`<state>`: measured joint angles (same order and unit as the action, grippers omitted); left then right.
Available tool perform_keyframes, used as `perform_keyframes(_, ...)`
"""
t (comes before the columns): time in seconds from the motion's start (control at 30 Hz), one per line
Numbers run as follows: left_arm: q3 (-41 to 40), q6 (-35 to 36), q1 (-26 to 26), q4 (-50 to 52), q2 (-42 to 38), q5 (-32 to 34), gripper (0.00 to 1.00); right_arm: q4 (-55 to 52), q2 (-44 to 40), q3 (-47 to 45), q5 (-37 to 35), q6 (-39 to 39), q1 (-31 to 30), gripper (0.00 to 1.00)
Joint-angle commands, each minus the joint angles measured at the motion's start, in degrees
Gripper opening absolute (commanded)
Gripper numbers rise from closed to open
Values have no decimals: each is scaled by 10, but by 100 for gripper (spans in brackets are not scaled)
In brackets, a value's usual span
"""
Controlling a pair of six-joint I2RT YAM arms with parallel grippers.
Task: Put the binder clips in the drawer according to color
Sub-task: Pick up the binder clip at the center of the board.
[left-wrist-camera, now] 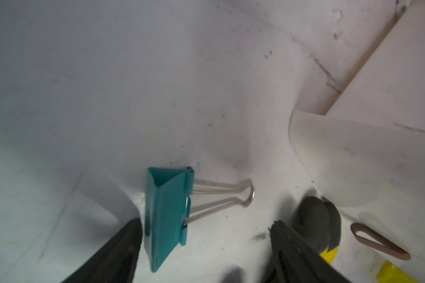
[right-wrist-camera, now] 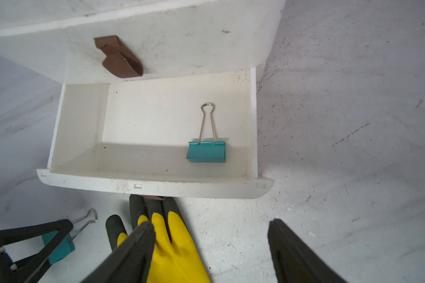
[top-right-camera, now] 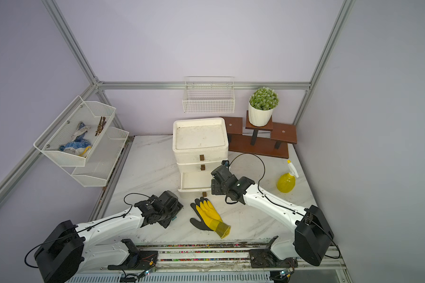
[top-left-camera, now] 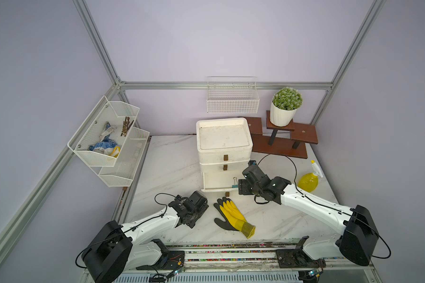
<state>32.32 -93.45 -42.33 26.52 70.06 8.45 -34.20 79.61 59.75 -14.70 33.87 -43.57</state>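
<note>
Centring is what this grasp needs. The left end effector (left-wrist-camera: 204, 225) sits low over the desk (top-left-camera: 172, 171) with its jaws wide and nothing held. A teal clip (left-wrist-camera: 166, 215) lies on its side between the fingers. It is not in the middle: its body is just beside one finger, perhaps touching it, and the wire handles point across the gap toward the other.

I judge the step in hand to be picking this clip up. If the jaws shut from here, the near finger would likely push the clip along the desk before the far one arrives. A small sideways shift first should put the body midway. The sloped painted body looks likely to slip from a pinch, so a squeeze low on it seems safer than one on the springy handles.

Next to the right lies a glove (top-left-camera: 231, 215), its fingertips reaching nearly to the front of the open bottom drawer (right-wrist-camera: 142, 187). The carry should rise over both the glove and that front wall.

A matching clip (right-wrist-camera: 206, 152) already lies flat inside, near one side wall, so the free floor beside it is the place to drop. The upper drawers (top-left-camera: 225, 161) are shut, and what they contain cannot be told.

Furthest right, the right end effector (right-wrist-camera: 211, 223) hovers before the drawer front, above the glove. Its jaws are partly apart and empty. It would do well to draw back so the two arms do not meet over the drawer.
</note>
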Motion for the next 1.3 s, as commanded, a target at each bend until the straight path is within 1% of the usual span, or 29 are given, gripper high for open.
perform_keyframes(0.0,24,16,-9,-48,18,3,85,4,-8,-9,-6,6,-4,79)
perform_keyframes(0.2,49,42,-15,-78,57,12,83,6,-10,-16,-5,6,-4,79)
perform_keyframes(0.3,54,63,-16,-81,59,8,81,5,-14,-21,-3,8,-4,79)
perform_keyframes(0.4,60,83,-28,-41,38,6,81,6,-21,-28,-2,10,-4,79)
perform_keyframes(0.47,77,108,-42,34,17,23,83,6,-25,-33,-4,10,-4,79)
perform_keyframes(0.53,92,162,-45,115,-5,43,86,8,-30,-36,-5,8,-4,79)
perform_keyframes(0.6,99,232,-44,167,-22,65,87,9,-31,-36,-9,6,-4,79)
perform_keyframes(0.63,103,273,-43,187,-31,77,87,9,-32,-36,-11,6,-4,79)
perform_keyframes(0.7,105,354,-43,194,-41,80,87,10,-33,-34,-12,4,-4,79)
perform_keyframes(0.73,109,388,-43,193,-42,77,87,10,-32,-33,-11,4,-4,79)
perform_keyframes(0.87,88,469,-43,144,-16,72,90,11,-25,-28,-3,6,-4,79)
perform_keyframes(1.0,75,524,-50,78,47,86,92,2,-24,-23,0,0,-4,79)
perform_keyframes(1.1,79,568,-62,42,83,121,92,-3,-32,-28,-13,-2,-3,79)
perform_keyframes(1.17,86,589,-62,35,96,141,92,-3,-37,-34,-23,0,-3,79)
perform_keyframes(1.27,87,622,-62,19,99,146,92,-1,-39,-39,-25,-2,-3,80)
